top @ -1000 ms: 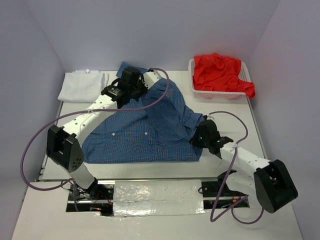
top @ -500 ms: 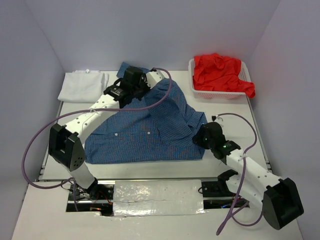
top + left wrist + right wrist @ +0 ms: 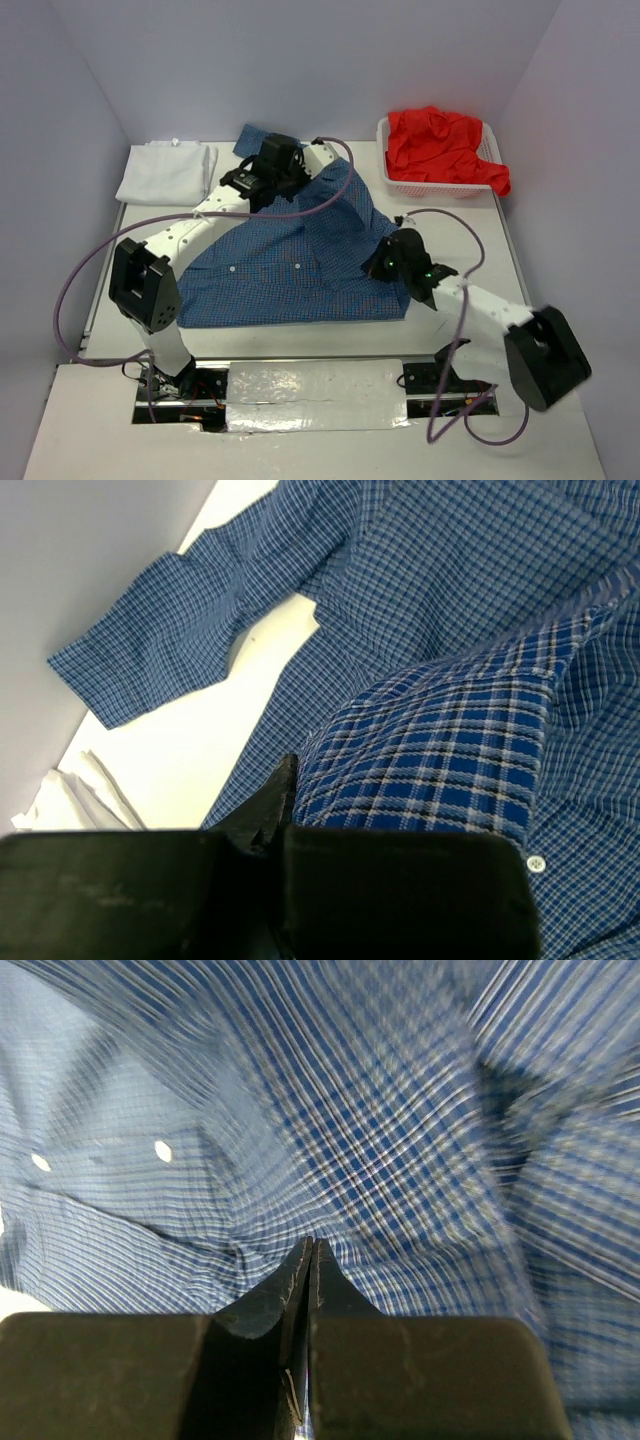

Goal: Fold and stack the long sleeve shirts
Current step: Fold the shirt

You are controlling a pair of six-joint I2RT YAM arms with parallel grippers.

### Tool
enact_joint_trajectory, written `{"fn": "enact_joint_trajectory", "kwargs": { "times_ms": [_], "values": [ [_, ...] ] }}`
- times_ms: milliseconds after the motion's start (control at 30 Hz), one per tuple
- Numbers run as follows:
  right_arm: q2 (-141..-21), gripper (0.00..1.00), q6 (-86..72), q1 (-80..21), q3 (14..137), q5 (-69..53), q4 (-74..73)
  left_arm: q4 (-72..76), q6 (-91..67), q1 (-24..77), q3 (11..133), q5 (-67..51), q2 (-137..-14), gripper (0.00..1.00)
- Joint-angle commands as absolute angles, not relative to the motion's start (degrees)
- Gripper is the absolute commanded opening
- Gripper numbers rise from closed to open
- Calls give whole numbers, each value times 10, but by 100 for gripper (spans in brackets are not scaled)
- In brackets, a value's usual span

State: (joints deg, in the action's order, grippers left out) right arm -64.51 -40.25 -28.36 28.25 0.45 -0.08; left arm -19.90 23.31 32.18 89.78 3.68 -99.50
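Observation:
The blue checked long sleeve shirt (image 3: pixel 290 260) lies spread on the table with its buttons up. My left gripper (image 3: pixel 277 168) is shut on a raised fold near the shirt's far edge, and in the left wrist view that blue shirt (image 3: pixel 450 740) drapes over the left gripper (image 3: pixel 287 772). One sleeve (image 3: pixel 170 640) lies flat toward the back wall. My right gripper (image 3: pixel 383 263) is shut on the shirt's right side. In the right wrist view creases run across the blue shirt (image 3: pixel 330 1110) to the closed tips of the right gripper (image 3: pixel 310 1246). A white shirt (image 3: pixel 165 170) lies folded at the back left. A red shirt (image 3: pixel 440 148) fills the basket.
The white mesh basket (image 3: pixel 432 187) stands at the back right corner. Purple cables loop from both arms over the table. Walls close in the left, back and right sides. A corner of the white shirt (image 3: pixel 70 792) shows beside the left fingers.
The right gripper moved left onto the shirt's right side and pinched the cloth. The left gripper shifted a little right with its fold, and the shirt's left edge followed.

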Motion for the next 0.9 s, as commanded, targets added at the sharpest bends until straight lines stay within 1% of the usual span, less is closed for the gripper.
{"fn": "enact_joint_trajectory", "kwargs": {
  "times_ms": [0, 133, 233, 367, 500, 533, 600, 633, 667, 700, 733, 800, 867],
  "values": [
    [-742, 0, -442, -286, 324, -70, 91, -194, 205, 325, 946, 19, -1001, 0],
    [-837, 0, -488, -274, 377, -67, 85, -227, 192, 330, 972, 5, -1004, 0],
    [-882, 0, -539, -257, 379, -58, 76, -256, 185, 335, 990, -10, -999, 0],
    [-896, 0, -566, -249, 362, -63, 98, -332, 178, 338, 1010, -63, -987, 0],
    [-888, 0, -526, -243, 385, -97, 82, -365, 175, 357, 962, -82, -957, 0],
    [-868, 0, -513, -238, 401, -106, 69, -370, 175, 363, 950, -83, -947, 0],
    [-835, 6, -475, -237, 415, -98, 6, -383, 168, 381, 918, -83, -936, 0],
    [-816, 9, -465, -236, 428, -67, -28, -387, 164, 388, 910, -83, -934, 0],
    [-776, 17, -463, -232, 431, -44, -95, -394, 153, 400, 899, -83, -933, 0],
    [-756, 22, -462, -228, 429, -28, -118, -396, 149, 405, 894, -83, -933, 0],
    [-736, 29, -463, -221, 416, -14, -135, -400, 144, 412, 891, -83, -933, 0],
    [-675, 34, -466, -198, 390, -4, -184, -405, 137, 430, 883, -83, -933, 0],
    [-637, 36, -462, -186, 375, -1, -214, -407, 136, 450, 878, -82, -935, 0]
  ]
}}
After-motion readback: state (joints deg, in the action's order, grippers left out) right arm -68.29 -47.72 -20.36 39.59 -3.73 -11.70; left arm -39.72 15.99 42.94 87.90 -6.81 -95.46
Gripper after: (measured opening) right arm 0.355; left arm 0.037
